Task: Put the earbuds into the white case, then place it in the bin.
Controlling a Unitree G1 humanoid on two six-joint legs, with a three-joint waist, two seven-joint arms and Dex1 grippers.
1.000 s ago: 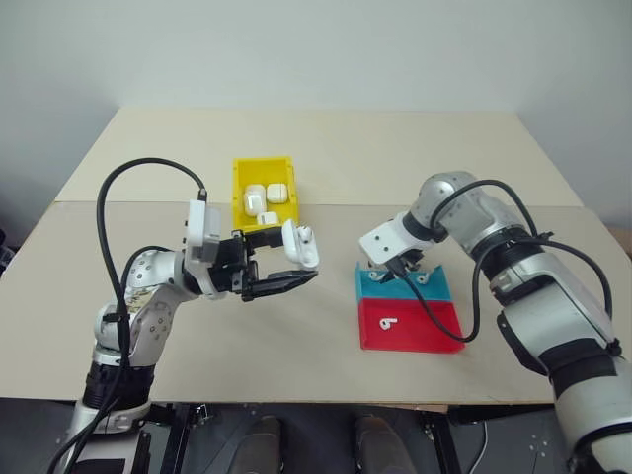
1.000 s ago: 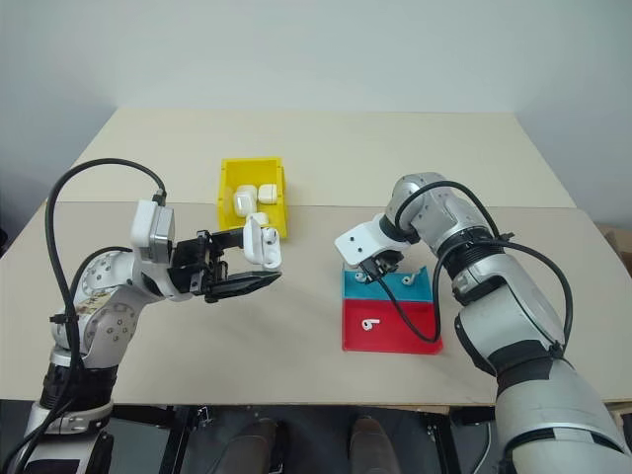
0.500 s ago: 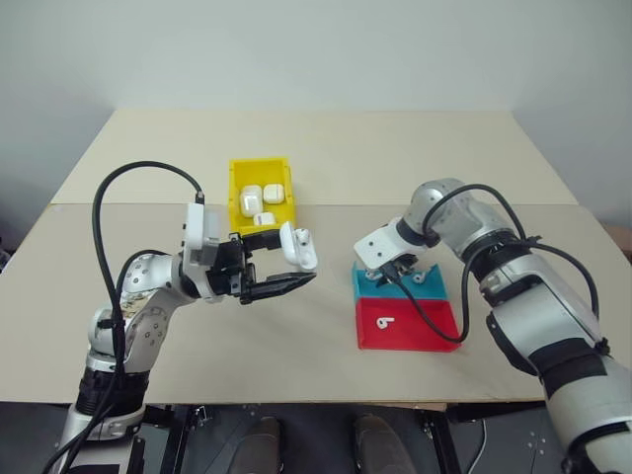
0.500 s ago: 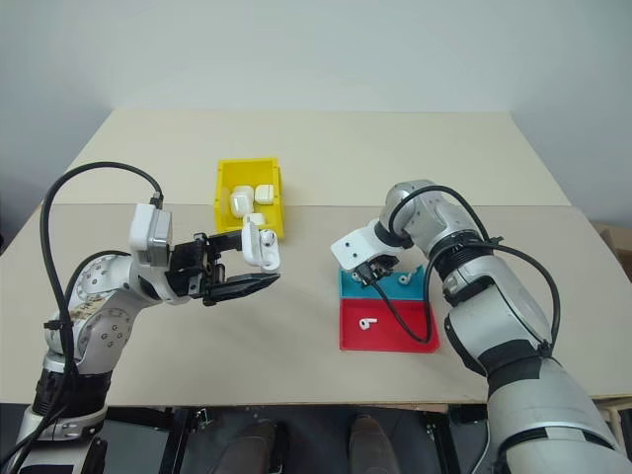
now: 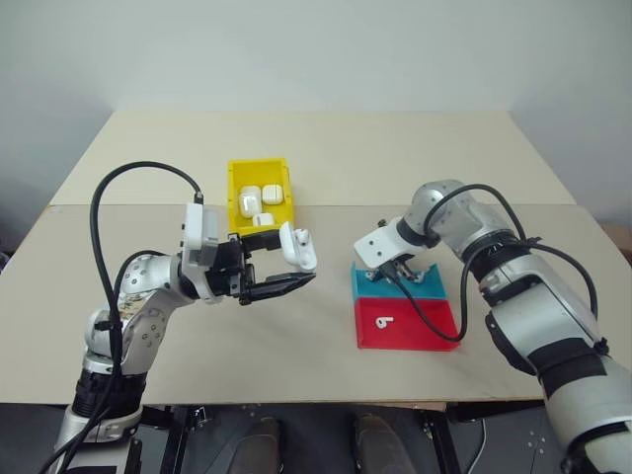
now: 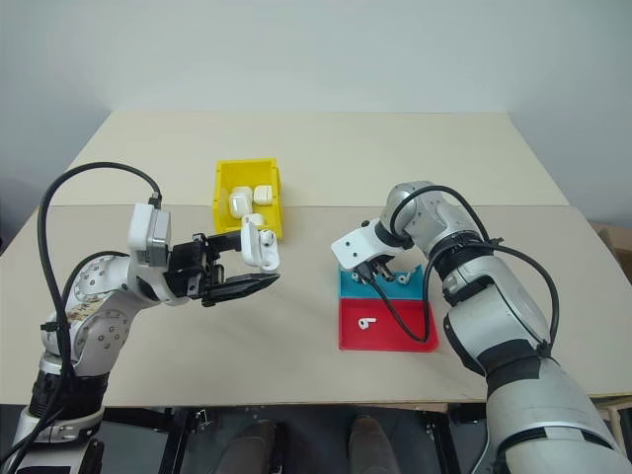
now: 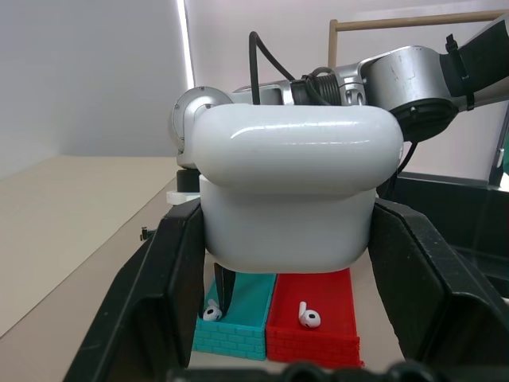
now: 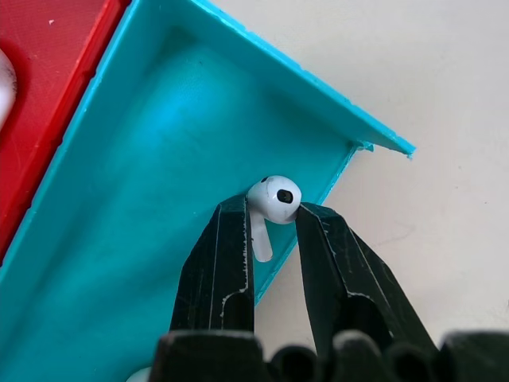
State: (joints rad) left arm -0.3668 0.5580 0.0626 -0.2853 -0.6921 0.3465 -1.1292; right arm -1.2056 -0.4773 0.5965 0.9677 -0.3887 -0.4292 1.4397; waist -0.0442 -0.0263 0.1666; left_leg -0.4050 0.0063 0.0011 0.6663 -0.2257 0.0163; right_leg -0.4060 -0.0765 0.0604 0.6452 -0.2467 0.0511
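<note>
Right gripper [image 8: 269, 231] pinching an earbud [image 8: 273, 200] between its fingertips, by the blue tray's [image 8: 119, 239] wall. Likely light, glossy, slippery, so best nipped at the stem below the bulb. Second earbud [image 5: 388, 322] nearer the front, on the red tray [image 5: 434, 326]. Left gripper [image 5: 286, 272] clamped on the open case [image 7: 286, 199], held up beside the bin [image 5: 237, 188]. No readable lettering anywhere, seemingly.
</note>
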